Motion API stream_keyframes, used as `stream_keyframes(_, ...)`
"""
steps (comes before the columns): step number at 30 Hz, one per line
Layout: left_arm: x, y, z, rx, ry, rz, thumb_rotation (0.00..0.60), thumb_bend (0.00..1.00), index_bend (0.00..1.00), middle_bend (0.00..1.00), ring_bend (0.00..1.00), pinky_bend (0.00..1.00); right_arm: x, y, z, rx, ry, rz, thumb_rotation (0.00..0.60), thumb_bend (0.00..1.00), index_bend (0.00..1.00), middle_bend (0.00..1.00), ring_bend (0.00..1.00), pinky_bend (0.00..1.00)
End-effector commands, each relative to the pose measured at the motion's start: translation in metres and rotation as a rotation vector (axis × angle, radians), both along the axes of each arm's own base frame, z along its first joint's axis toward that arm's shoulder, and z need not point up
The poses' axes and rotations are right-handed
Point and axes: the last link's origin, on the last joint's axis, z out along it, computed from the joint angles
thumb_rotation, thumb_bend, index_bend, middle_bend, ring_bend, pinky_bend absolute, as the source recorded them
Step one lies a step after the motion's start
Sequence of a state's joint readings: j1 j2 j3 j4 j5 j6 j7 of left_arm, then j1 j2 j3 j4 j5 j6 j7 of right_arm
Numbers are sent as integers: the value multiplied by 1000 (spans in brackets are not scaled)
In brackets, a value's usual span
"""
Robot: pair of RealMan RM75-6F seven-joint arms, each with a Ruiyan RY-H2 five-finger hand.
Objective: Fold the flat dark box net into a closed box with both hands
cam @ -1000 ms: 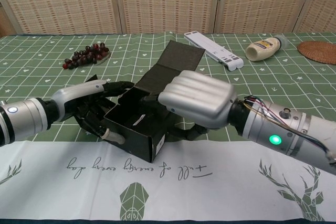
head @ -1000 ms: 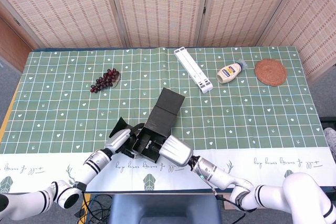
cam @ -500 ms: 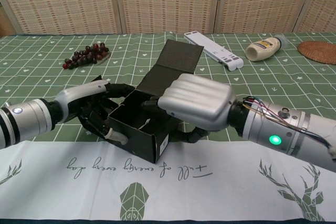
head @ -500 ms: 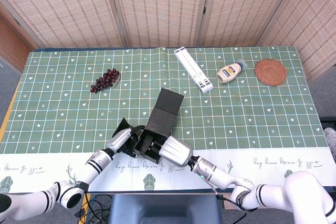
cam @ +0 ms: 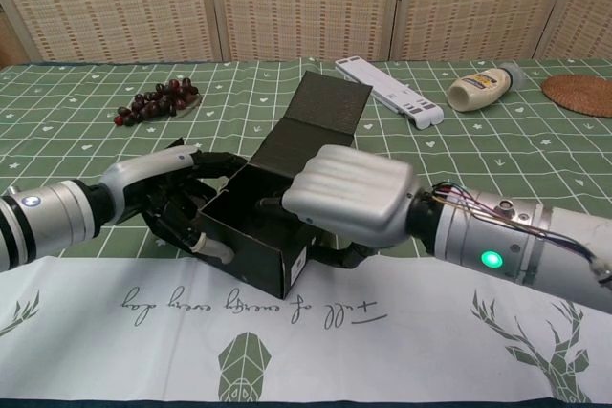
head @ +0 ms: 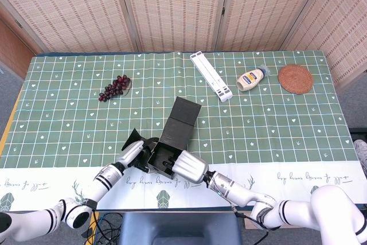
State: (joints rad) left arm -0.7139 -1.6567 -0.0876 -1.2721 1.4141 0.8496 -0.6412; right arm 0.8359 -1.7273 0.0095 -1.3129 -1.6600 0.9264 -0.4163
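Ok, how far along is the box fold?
Done: the box body stands formed, walls up. In hand: the left hand and right hand hold its sides. Left: the lid lies open behind and needs closing.

Matt dark card box (cam: 251, 224); glossy silver hand (cam: 349, 200); printed cloth tablecloth (cam: 535, 150).

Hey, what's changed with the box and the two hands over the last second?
The right hand lowered slightly over the box's open top; the box stayed put. The left hand keeps holding the box's left side. The lid flap still lies open behind; nothing else moved.
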Motion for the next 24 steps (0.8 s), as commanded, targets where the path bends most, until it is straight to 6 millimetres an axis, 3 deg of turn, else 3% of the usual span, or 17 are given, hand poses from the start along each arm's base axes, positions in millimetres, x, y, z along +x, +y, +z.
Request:
stream_keyframes(1, 0, -1, 1, -1, -4, 0, 600, 102, 255, 237, 570, 894, 2, -2, 1, 6, 18, -2, 600, 536, 503, 548, 739, 915)
stream_keyframes(6, 0, -3, 2, -4, -6, -4, 600, 102, 253, 237, 570, 893, 4, -3, 2, 24, 36, -12, 600, 638, 701, 732, 755, 919)
stream_keyframes(13, 0, -3, 3, -4, -8, 0, 600, 102, 250, 237, 570, 894, 5, -5, 6, 25, 46, -12, 600, 707, 842, 843, 768, 919)
stream_keyframes(20, 2, -4, 1, -12, -8, 4, 600, 102, 246, 237, 570, 894, 4, -6, 9, 24, 48, -10, 600, 708, 850, 881, 773, 919)
stream_keyframes(22, 2, -4, 1, -12, -13, 11, 600, 102, 244, 237, 570, 894, 3, -7, 10, 22, 47, -10, 600, 687, 835, 829, 773, 919)
stream_keyframes(24, 2, -4, 1, -10, -18, 21, 600, 102, 243, 237, 570, 895, 2, -7, 13, 15, 43, -7, 600, 639, 738, 717, 772, 919)
